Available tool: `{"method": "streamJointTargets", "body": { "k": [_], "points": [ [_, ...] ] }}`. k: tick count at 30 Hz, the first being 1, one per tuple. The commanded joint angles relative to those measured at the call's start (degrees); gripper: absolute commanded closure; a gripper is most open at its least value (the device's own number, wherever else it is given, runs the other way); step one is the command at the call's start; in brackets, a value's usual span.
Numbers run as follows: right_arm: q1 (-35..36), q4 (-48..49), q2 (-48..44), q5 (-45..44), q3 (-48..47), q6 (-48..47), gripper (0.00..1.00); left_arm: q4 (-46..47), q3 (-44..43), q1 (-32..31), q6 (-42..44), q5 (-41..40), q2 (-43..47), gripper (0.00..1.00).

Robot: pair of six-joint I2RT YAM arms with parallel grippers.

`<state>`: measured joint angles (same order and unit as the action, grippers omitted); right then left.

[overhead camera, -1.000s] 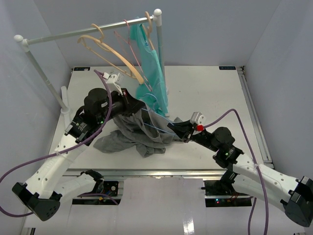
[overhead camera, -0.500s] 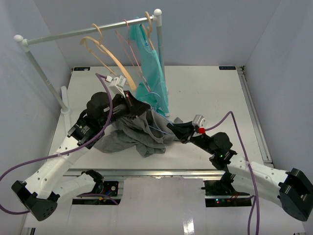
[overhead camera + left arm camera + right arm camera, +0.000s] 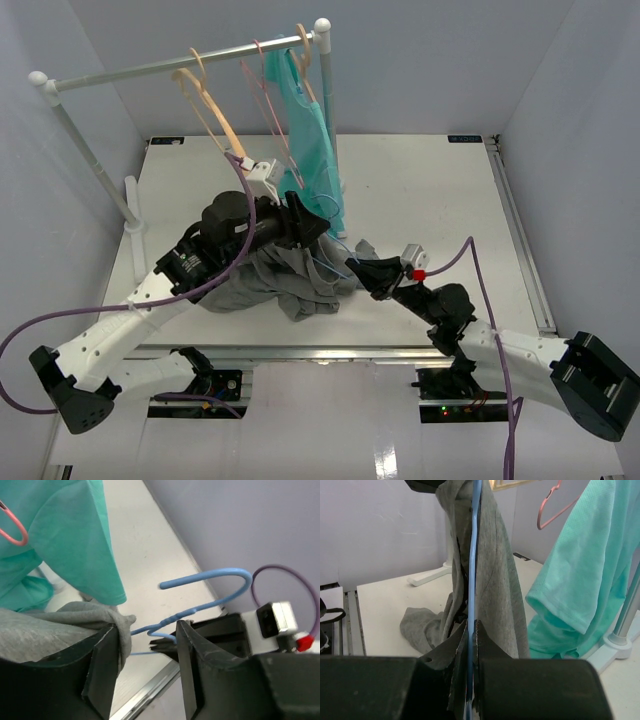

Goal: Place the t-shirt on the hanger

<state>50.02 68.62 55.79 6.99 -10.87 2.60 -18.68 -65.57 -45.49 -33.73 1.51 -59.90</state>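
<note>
Roughly midway, I judge: the right hand (image 3: 471,626), clenched on the hanger (image 3: 475,540), noses it against the t-shirt (image 3: 272,276) at frame centre, which hangs off one finger of the released left hand (image 3: 148,632), its bulk heaped on the counter (image 3: 430,190).

Setting: robot test cell in a laboratory.
Enclosure: plain pale-grey wall panels (image 3: 450,60) on three sides.
Work surface: flat white tabletop (image 3: 420,180) on a metal frame (image 3: 330,352).
Equipment: two white-and-black robot arms (image 3: 130,320), purple cables (image 3: 75,317), white tubular garment rail (image 3: 140,67).
</note>
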Motion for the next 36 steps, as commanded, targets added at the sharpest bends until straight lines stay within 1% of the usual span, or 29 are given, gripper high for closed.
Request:
{"method": "streamJointTargets", "body": {
  "k": [1, 3, 4, 6, 7, 8, 10, 12, 14, 15, 18, 20, 22, 24, 25, 29, 31, 33, 35, 36],
  "points": [
    [0.39, 18.51, -1.82, -2.47, 5.18, 0.57, 0.92, -6.76, -1.55, -0.92, 5.31, 0.54, 1.59, 0.37],
    [0.43, 21.85, -1.82, -3.11, 7.49, 0.48, 0.92, -10.08, -3.13, -0.92, 6.21, -0.61, 1.89, 0.30],
    [0.43, 21.91, -1.56, -3.12, 7.53, 0.48, 0.92, -11.26, -3.16, -0.92, 6.73, -0.63, 1.89, 0.30],
    [0.34, 26.54, -0.29, -2.80, 9.48, 0.65, 0.92, -13.89, -5.77, -0.92, 8.59, -1.15, 1.58, 0.29],
    [0.35, 29.18, 0.30, -2.85, 10.34, 0.85, 0.92, -15.56, -6.98, -0.92, 9.09, -2.42, 1.24, 0.28],
    [0.41, 30.27, 1.36, -2.79, 10.47, 1.10, 0.92, -17.20, -7.56, -0.92, 9.78, -3.74, 0.80, 0.26],
    [0.43, 32.50, 3.21, -2.39, 10.46, 1.71, 0.92, -19.92, -9.63, -0.92, 10.55, -4.96, -0.10, 0.25],
    [0.35, 35.10, 5.35, -1.67, 10.51, 2.20, 0.92, -21.34, -11.42, -0.92, 11.27, -3.10, -2.11, 0.24],
    [0.35, 38.69, 7.67, -1.12, 10.42, 2.82, 0.92, -21.49, -12.52, -0.92, 11.09, 0.38, -5.34, 0.27],
    [0.41, 39.20, 8.49, -0.79, 9.98, 3.09, 0.92, -21.11, -12.74, -0.92, 10.49, 1.48, -6.33, 0.30],
    [0.41, 39.57, 8.96, -0.17, 8.87, 3.06, 0.92, -20.19, -12.81, -1.04, 10.08, 3.62, -8.13, 0.32],
    [0.34, 39.57, 8.72, 0.15, 8.47, 2.20, 0.92, -20.31, -13.31, -1.18, 10.65, 3.47, -8.86, 0.35],
    [0.34, 39.57, 8.21, 0.22, 8.46, 1.74, 0.92, -20.78, -14.27, -1.13, 11.91, 1.19, -7.66, 0.37],
    [0.32, 39.57, 7.57, 0.41, 8.65, 1.52, 0.92, -22.16, -16.32, -1.10, 14.61, -1.39, -6.62, 0.39],
    [0.27, 39.57, 7.22, 0.47, 8.88, 1.46, 0.92, -23.48, -17.92, -1.10, 17.02, -3.79, -6.27, 0.38],
    [0.34, 39.57, 4.82, 0.30, 9.93, 1.22, 0.92, -29.10, -24.03, -1.12, 26.68, -9.21, -5.12, 0.40],
    [0.34, 39.57, 2.58, 0.30, 10.47, 1.02, 0.92, -32.39, -26.04, -1.10, 32.23, -8.30, -4.98, 0.40],
    [0.34, 39.53, 0.63, 0.30, 11.75, 0.92, 0.92, -33.83, -25.03, -1.14, 40.38, -6.79, -4.14, 0.38],
    [0.34, 39.22, -2.35, 0.93, 13.30, 1.03, 0.92, -34.00, -23.82, -1.10, 44.66, -10.44, -3.85, 0.36],
    [0.34, 39.22, -2.98, 1.55, 13.64, 1.16, 0.92, -34.68, -23.82, -1.10, 46.52, -10.95, -3.98, 0.36]
  ]
}}
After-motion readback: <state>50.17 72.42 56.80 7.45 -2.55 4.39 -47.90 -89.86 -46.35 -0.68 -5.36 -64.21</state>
